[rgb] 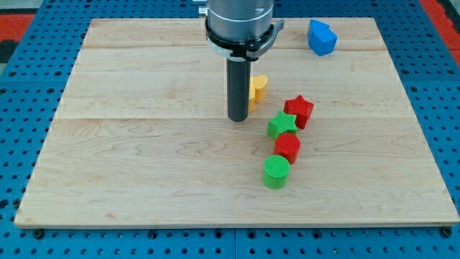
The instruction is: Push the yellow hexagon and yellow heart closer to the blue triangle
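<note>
My tip (238, 119) rests on the wooden board (129, 165) near its middle. A yellow block (258, 87) sits just right of and behind the rod, which partly hides it; its shape is unclear, perhaps a heart. I see a second yellow block beside it. A blue angular block (322, 37) lies at the view's top right, well apart from the yellow blocks and from my tip.
A red star (300, 110) and a green star (282, 124) touch each other right of my tip. Below them are a red cylinder (287, 147) and a green cylinder (276, 173). Blue pegboard (21, 108) surrounds the board.
</note>
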Motion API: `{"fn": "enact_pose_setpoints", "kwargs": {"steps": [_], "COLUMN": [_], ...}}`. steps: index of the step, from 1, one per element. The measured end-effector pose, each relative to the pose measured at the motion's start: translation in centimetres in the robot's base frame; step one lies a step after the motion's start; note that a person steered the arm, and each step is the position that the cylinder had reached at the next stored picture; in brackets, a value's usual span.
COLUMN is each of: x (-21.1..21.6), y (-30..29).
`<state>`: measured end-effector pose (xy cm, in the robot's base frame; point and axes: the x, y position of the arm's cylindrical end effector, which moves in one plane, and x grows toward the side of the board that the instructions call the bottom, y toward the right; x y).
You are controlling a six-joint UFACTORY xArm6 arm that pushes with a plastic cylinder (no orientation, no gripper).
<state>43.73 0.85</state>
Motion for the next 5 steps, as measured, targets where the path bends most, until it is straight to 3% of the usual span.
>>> {"fn": "enact_pose_setpoints", "kwargs": {"steps": [2,3,4,5], "x": [-7.8,-8.0,-4.4,-7.7], "y": [5.8,6.0,2.4,-4.2]}}
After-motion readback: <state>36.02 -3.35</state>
